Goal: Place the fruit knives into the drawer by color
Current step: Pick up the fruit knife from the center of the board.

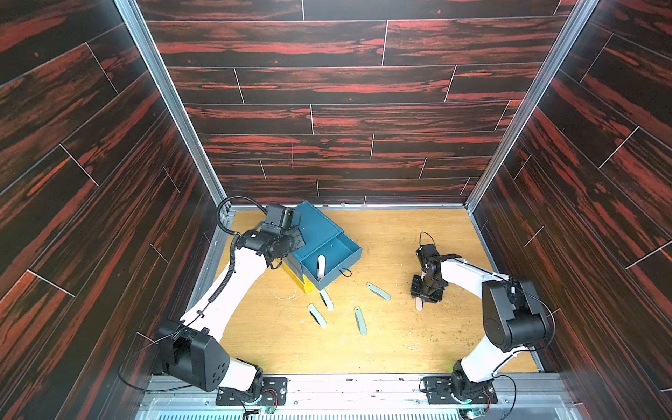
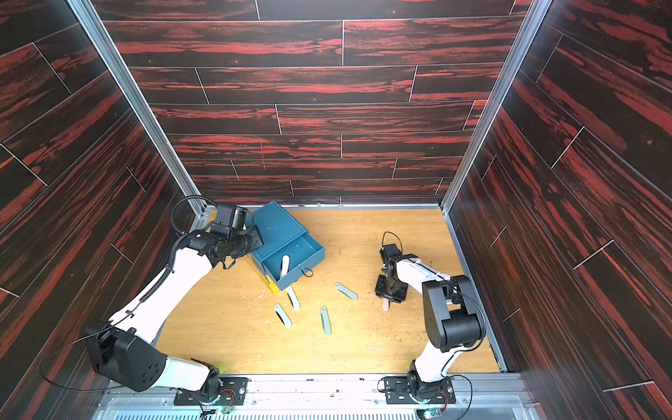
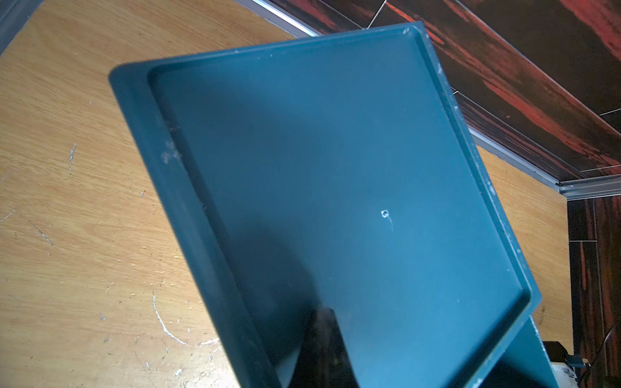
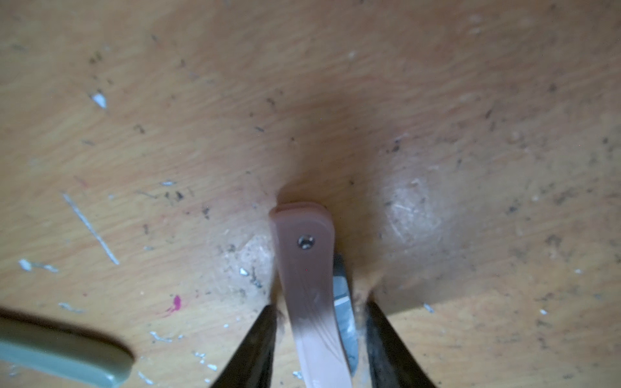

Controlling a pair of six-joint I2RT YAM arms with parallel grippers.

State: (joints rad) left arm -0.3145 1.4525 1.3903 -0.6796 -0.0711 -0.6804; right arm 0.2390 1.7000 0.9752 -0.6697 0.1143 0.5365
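The left gripper [image 3: 331, 336] rests on the lid of the small cube-shaped plastic drawer chest with a teal top [image 1: 320, 225]. Its dark jaws are closed together and hold nothing.

The chest stands at the far left of the scuffed wooden tabletop [image 1: 400, 345], turned at an angle. Its teal upper drawer [image 1: 349, 251] is pulled out over the yellow lower drawers [image 1: 303, 282]. One slim pinkish-white folded fruit knife [image 1: 321, 267] lies inside the open drawer.

Just in front of that drawer lies a pale knife with a dark edge slit [image 1: 326, 299], and a second pale knife [image 1: 317, 315] lies a little nearer the robot. I cannot tell their exact tint. Further right of the chest lie a grey-green knife [image 1: 360, 320] and another grey-green knife [image 1: 378, 291].

Well to the right of the chest, the right gripper [image 4: 321, 309] points down at a pinkish knife with a metal rivet [image 4: 304, 268]. Its jaws stand partly apart, one on each side of the handle, with a sliver of gap on both sides. A strip of grey blade shows along one edge.
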